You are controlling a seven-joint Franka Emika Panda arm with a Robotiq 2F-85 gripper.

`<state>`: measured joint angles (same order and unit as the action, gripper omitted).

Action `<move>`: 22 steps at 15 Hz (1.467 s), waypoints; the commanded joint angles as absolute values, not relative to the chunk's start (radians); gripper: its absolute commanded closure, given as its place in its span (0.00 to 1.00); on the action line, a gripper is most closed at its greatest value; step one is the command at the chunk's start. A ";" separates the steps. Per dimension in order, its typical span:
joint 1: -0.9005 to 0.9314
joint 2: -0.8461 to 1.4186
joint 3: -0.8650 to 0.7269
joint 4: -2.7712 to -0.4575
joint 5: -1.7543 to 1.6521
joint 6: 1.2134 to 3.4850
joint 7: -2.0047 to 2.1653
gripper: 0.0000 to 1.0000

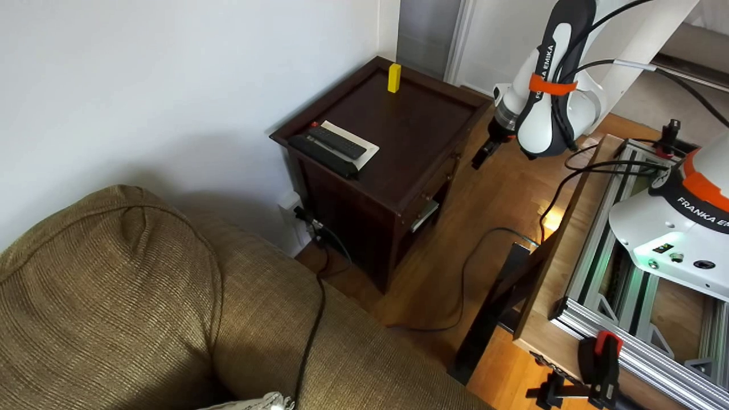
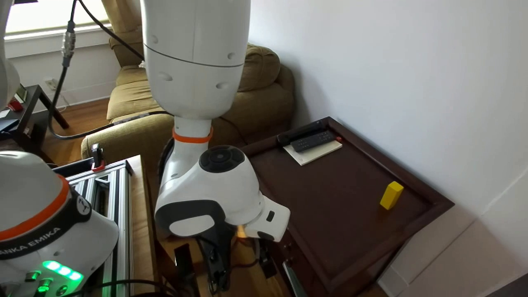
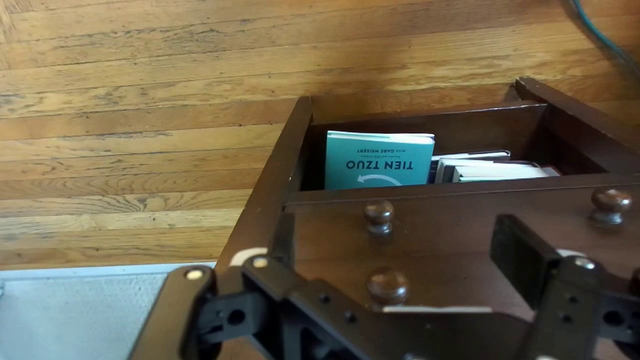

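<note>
My gripper (image 3: 399,239) is open, with nothing between its black fingers in the wrist view. It faces the front of a dark brown wooden cabinet (image 1: 418,134) with round knobs (image 3: 379,216). It seems apart from the knobs. In an exterior view the gripper (image 1: 484,155) hangs beside the cabinet's drawer side. A teal book (image 3: 380,160) and several other books (image 3: 492,171) lie in the open compartment below the drawers. A yellow block (image 1: 394,78) stands on the cabinet top in both exterior views (image 2: 391,195).
A black remote (image 1: 336,142), a long dark object (image 1: 323,156) and a white pad (image 2: 318,153) lie at one end of the cabinet top. A brown couch (image 1: 256,273) and white wall (image 1: 171,74) border it. A cable (image 1: 462,285) crosses the wooden floor near the robot's stand (image 1: 547,302).
</note>
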<state>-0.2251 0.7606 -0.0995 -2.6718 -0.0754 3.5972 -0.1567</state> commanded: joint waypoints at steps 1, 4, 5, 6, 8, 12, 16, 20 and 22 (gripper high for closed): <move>-0.194 0.825 -0.132 -2.626 -0.086 3.659 -0.164 0.00; -0.195 0.838 -0.130 -2.610 -0.094 3.685 -0.160 0.00; -0.195 0.843 -0.129 -2.605 -0.095 3.690 -0.159 0.00; -0.194 0.846 -0.128 -2.601 -0.095 3.690 -0.158 0.00; -0.193 0.856 -0.128 -2.590 -0.095 3.693 -0.157 0.09; -0.212 0.871 -0.116 -2.575 -0.115 3.712 -0.156 0.51; -0.232 0.892 -0.102 -2.553 -0.149 3.748 -0.148 0.48; -0.239 0.911 -0.092 -2.532 -0.174 3.754 -0.143 0.34; -0.238 0.921 -0.090 -2.519 -0.178 3.747 -0.140 0.39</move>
<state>-0.2135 0.8803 -0.1013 -2.5489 -0.1451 3.7225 -0.1504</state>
